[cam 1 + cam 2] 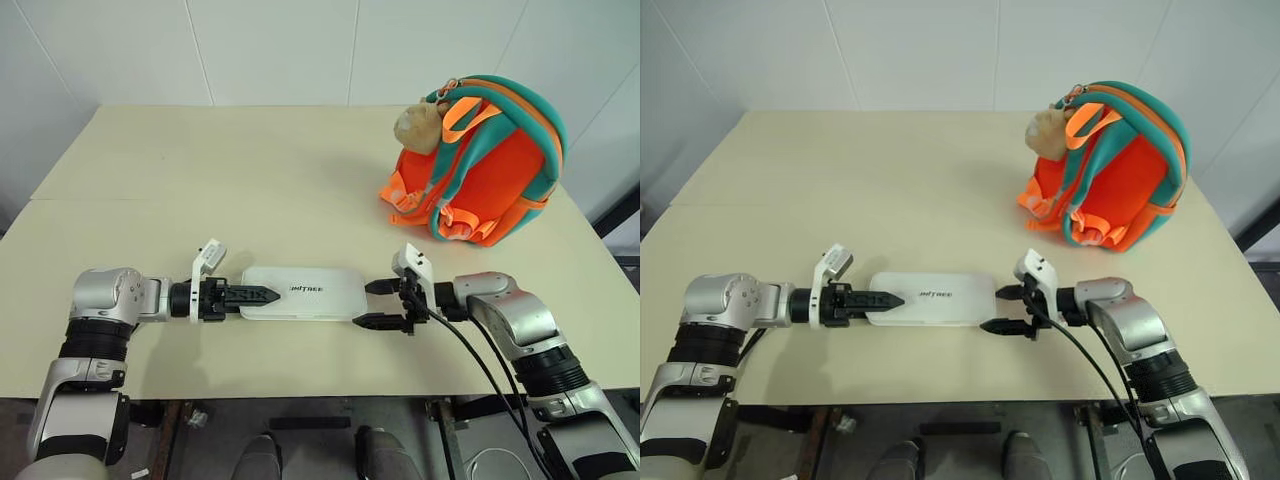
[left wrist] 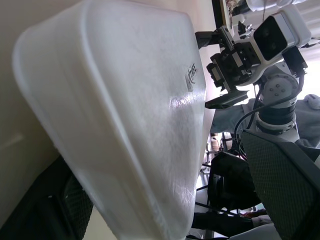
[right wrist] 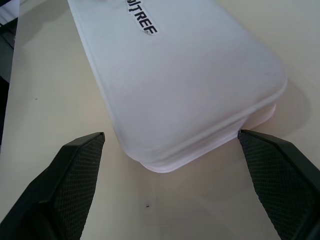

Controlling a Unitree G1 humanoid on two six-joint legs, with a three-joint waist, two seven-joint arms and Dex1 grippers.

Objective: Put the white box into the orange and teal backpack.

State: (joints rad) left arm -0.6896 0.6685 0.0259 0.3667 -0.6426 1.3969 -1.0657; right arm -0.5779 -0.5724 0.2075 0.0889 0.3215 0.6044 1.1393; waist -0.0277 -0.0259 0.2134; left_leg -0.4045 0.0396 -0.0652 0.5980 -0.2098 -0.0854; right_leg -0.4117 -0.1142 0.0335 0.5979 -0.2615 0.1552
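While both arms sit low at the near edge of the table [image 1: 150, 180], this is how I read my rig:

White box: the white box [image 1: 305, 293] lies flat near the middle of the near edge, long side along that edge, lettering up. Neither gripper has lifted it.

Left gripper: my left gripper [image 1: 250, 295] points level at the box's left short end, fingers spread wide. In its wrist view the box end sits between the fingers [image 2: 280, 185]; I judge it close to contact but cannot tell if it touches. It holds nothing.

Right gripper: my right gripper [image 1: 382, 304] faces the opposite short end, jaws as wide as they go, one finger [image 3: 75, 175] off each corner of that end, just apart from it. Nothing held.

Why set so: I take it the box is flat enough for one jaw, so I have its left end between my left gripper's fingers, one over the top, to close on it.

Backpack: the orange and teal backpack [image 1: 500, 165] stands upright by the far right corner, well apart from the box, plush toy [image 1: 418, 125] at its top. Whether its opening is unzipped, I cannot tell.

Progress: early; pickup not yet made.
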